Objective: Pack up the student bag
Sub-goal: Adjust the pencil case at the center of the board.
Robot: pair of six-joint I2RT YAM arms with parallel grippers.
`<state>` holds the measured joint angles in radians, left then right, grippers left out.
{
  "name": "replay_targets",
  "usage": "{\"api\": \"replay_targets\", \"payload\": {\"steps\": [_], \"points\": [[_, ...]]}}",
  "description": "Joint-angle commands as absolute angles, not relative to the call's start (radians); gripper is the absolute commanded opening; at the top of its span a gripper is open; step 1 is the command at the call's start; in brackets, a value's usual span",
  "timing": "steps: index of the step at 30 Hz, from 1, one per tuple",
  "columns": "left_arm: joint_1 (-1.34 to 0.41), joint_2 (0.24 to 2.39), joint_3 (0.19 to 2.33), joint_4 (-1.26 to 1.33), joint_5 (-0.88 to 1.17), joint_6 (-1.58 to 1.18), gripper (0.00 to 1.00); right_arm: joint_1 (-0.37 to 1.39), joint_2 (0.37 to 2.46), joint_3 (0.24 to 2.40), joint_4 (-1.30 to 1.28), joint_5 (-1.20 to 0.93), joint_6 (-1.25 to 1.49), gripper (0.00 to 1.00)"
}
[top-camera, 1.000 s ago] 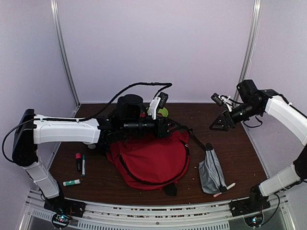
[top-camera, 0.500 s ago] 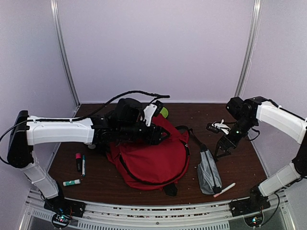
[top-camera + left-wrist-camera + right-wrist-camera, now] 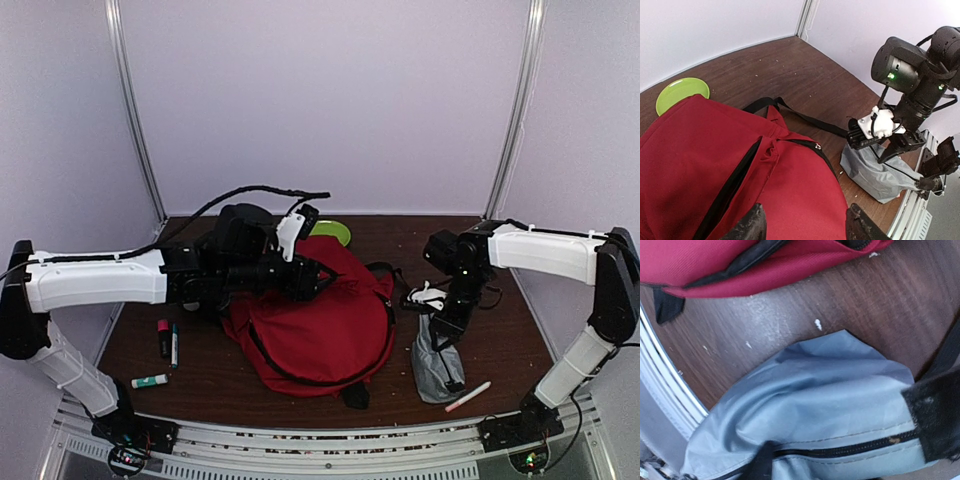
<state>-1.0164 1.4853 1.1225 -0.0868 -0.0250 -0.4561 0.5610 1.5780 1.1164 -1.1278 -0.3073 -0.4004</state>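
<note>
Tabletop (image 3: 500, 320) of dark flecked wood beneath student bag (image 3: 310, 330), lilac walls (image 3: 330, 100)

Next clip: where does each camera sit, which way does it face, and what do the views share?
Top external: above and behind the bases, looking down on the table; left arm and right arm show.
Left wrist: over the student bag, facing the right arm; own fingers at the bottom edge.
Right wrist: close over the grey pouch, facing down; own fingers not clearly distinguishable.
Shared: student bag and grey pouch appear in all three.
</note>
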Motion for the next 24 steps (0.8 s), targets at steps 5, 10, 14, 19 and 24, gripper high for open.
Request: {"api": "replay_targets", "payload": {"steps": [5,10,14,19,24], "points": [[-1.025,1.478,1.154,-0.102,-0.036,-0.459,0.57,0.563,1.574,1.215,-1.071,-0.163,-0.607,0.11],[-1.031,1.467,1.149,-0.142,-0.045,-0.418,0.57,0.556,1.528,1.246,-1.161,-0.21,-0.903,0.07],[-1.031,1.46,1.144,-0.166,-0.055,-0.404,0.57,0.554,1.535,1.25,-1.161,-0.18,-0.982,0.05],[-1.034,1.454,1.131,-0.166,-0.049,-0.416,0.57,0.547,1.567,1.279,-1.15,-0.222,-0.855,0.35],[-1.051,1.43,1.121,-0.188,-0.062,-0.406,0.57,0.534,1.516,1.242,-1.151,-0.281,-0.657,0.67]]}}
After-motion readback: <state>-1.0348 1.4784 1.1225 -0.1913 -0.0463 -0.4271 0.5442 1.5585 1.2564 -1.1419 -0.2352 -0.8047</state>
